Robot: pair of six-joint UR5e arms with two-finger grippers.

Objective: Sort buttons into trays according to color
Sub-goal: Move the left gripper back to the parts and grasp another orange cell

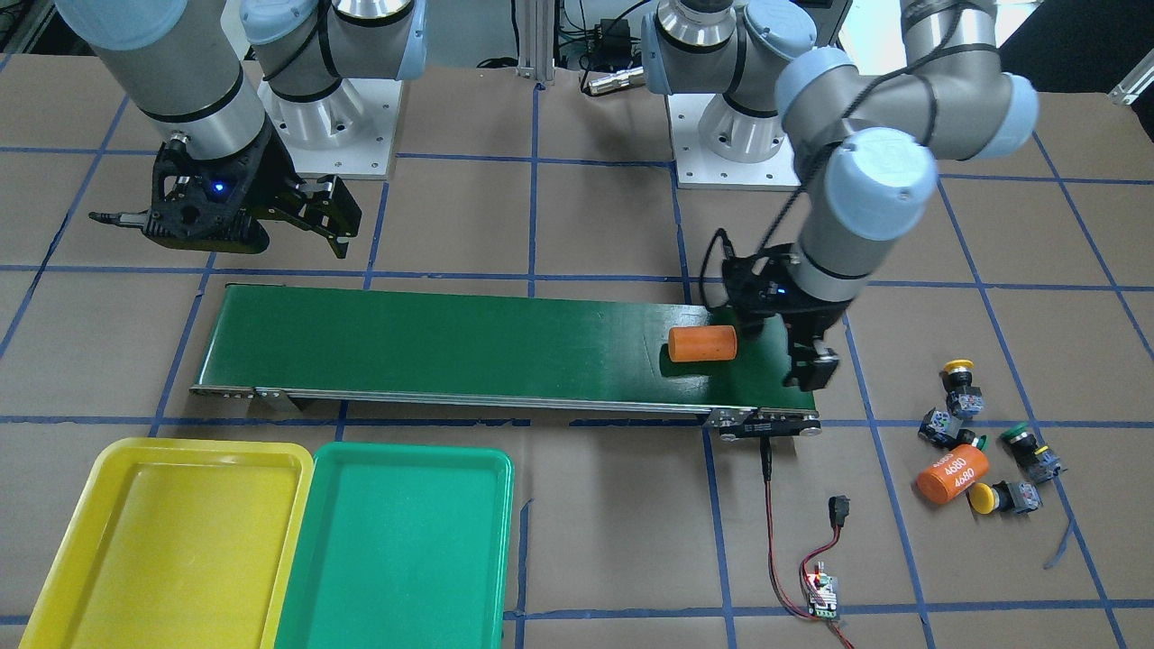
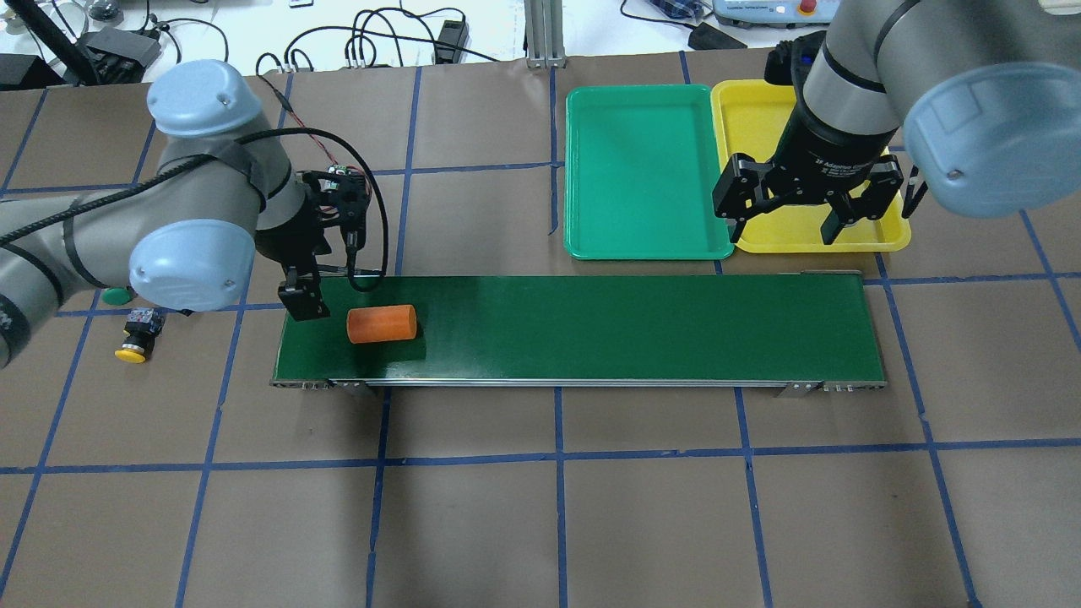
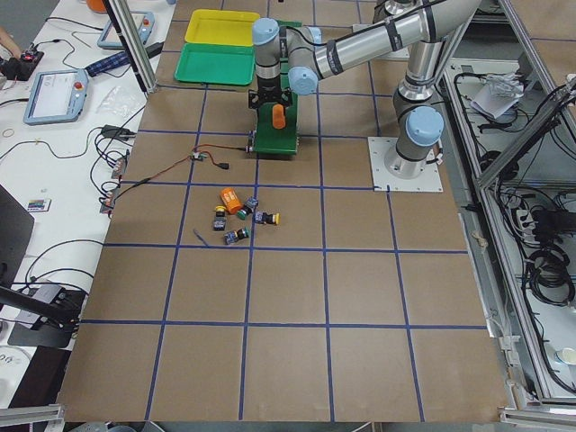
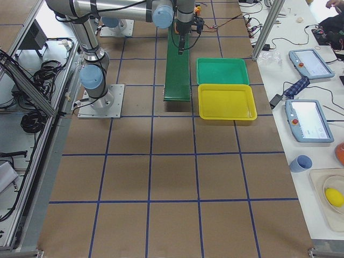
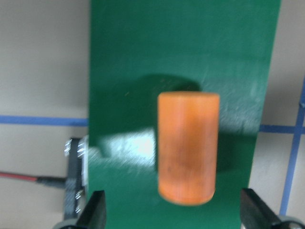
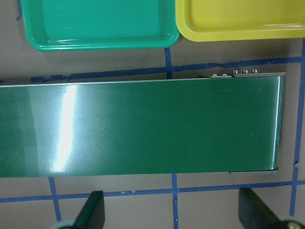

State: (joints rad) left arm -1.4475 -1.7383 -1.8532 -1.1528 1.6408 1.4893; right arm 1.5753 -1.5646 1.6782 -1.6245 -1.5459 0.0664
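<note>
Sorting looks unstarted: the left gripper (image 5: 175,217) has its fingers apart over the belt (image 5: 124,71), an orange cylinder (image 5: 188,148) just ahead of them, the right gripper (image 2: 785,226) hangs spread beside the vacant trays (image 1: 406,541), and the buttons (image 1: 1022,446), seemingly four, lie well aside of the left fingers, so fetching one comes next.

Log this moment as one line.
left jaws: open beside cylinder on belt | right jaws: open, empty | trays: empty | buttons: four on table

I see the taped brown bench (image 1: 613,523) carrying the conveyor belt (image 1: 451,338). The green tray (image 1: 397,550) and yellow tray (image 1: 171,541) lie near one end of the belt, the buttons (image 1: 962,389) and an orange cylinder (image 1: 952,473) beyond the other.
</note>
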